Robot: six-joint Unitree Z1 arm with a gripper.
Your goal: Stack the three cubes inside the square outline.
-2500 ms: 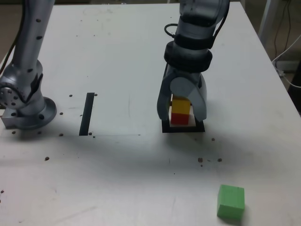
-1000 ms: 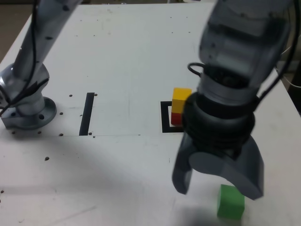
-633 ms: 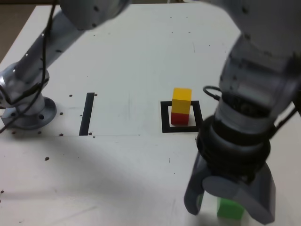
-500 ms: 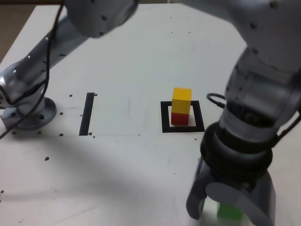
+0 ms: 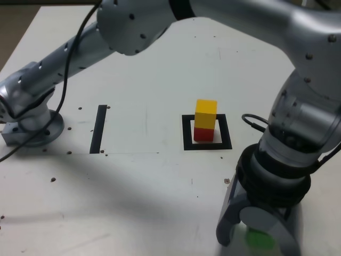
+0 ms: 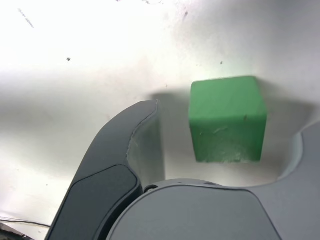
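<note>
Bright overhead light, soft shadows, wrist-view glare.

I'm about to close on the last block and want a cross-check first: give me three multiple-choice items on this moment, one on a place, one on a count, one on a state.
1. Where is the green cube?
A. On top of the stack
B. On the table between the open fingers of the gripper
C. Beside the black stripe

2. How many cubes stand inside the square outline?
A. None
B. Two
C. Three

3. What state is the gripper in?
A. Open, with gaps to the cube
B. Shut on the cube
C. Shut and empty

Answers:
1 B: the wrist view shows it lying between the fingers.
2 B: the yellow cube sits on the red cube in the outline.
3 A: table shows between one finger and the cube.
</note>
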